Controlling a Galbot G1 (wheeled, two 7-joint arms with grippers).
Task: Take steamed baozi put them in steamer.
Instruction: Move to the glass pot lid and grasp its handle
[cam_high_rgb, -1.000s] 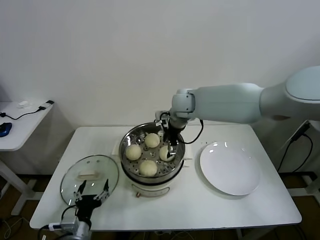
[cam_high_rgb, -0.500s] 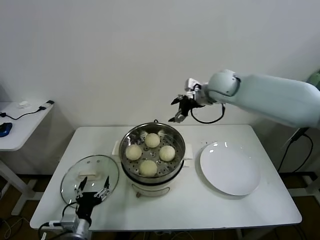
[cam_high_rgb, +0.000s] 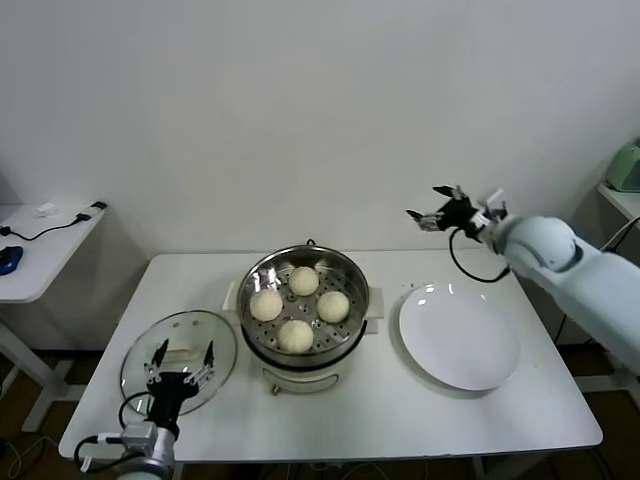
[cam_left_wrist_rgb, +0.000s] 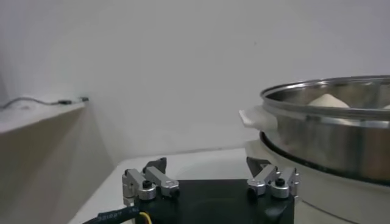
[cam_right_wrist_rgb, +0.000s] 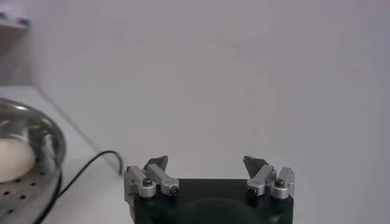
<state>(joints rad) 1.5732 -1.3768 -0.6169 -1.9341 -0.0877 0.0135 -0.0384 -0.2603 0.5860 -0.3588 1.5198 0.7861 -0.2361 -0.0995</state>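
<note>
Left pincer (cam_high_rgb: 181, 354) sits spread open over the round glass lid (cam_high_rgb: 180, 357). All four cream-white steamed baozi (cam_high_rgb: 299, 306) now sit in the shiny round steel steamer (cam_high_rgb: 303, 306) mid-worktop. Right pincer (cam_high_rgb: 452, 211) just swung away above the flat white plate (cam_high_rgb: 459, 337), open, empty. Looks done.

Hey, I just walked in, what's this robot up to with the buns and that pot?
All four steamed baozi sit in the steamer at the middle of the table. The right gripper is raised in the air beyond the white plate, fingers open and holding nothing. The left gripper waits low at the table's near edge by the glass lid, also open and empty. The lid is not yet on the steamer.
</note>
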